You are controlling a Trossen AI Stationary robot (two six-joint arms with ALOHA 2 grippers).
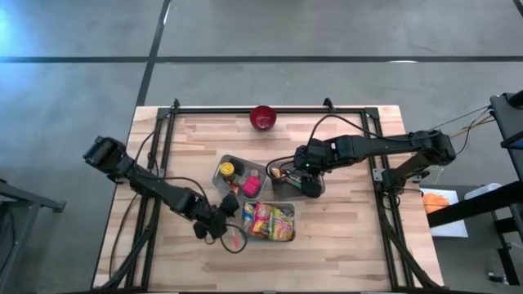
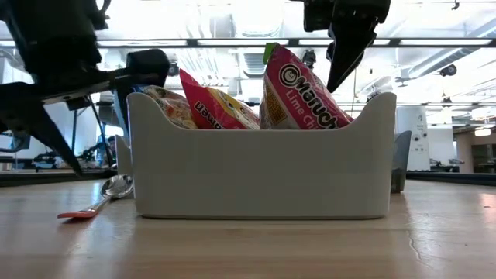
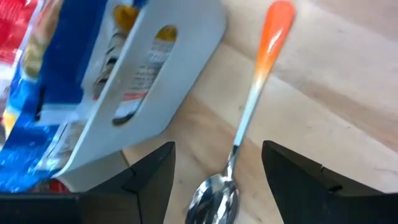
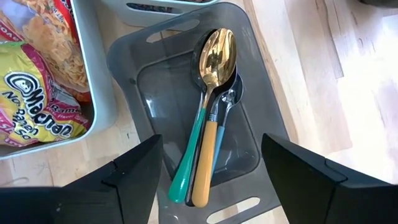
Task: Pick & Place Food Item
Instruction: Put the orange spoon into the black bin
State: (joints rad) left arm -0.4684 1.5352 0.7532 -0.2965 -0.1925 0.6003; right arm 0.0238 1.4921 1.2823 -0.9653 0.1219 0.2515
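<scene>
Spoon [image 3: 249,118] lay flat on the table [image 1: 351,253], just beside the white bin [image 2: 260,167], at its left-arm end. Its long axis ran roughly across the bin's short end. In left wrist view the orange handle tip pointed away from the cam and the steel bowl lay nearest the L gripper [image 3: 214,186], between the two fingers. Handle went orange at the tip, paler toward the neck. In low view the spoon [image 2: 97,203] showed bowl up against the bin's corner, orange end out toward the near table edge.

L gripper jaws stood open, astride the spoon bowl, not closed on it; can't tell if either finger touched it. In high view L gripper [image 1: 222,219] sat at the bin's left end.

White bin held noodle packets [image 2: 298,89], upright, tilted slightly.

R gripper [image 4: 211,180] hung over the grey bin [image 4: 124,56], jaws open, holding nothing. Grey bin held spoons [image 4: 208,118] lying together lengthwise: gold bowl on top, teal and yellow handles side by side, handles toward the R gripper. Grey bin sat just beside the white bin.

Red bowl [image 1: 263,118] at the far table edge, well apart from both bins. A third bin [image 1: 239,174] w/ small items sat beside the grey one.
</scene>
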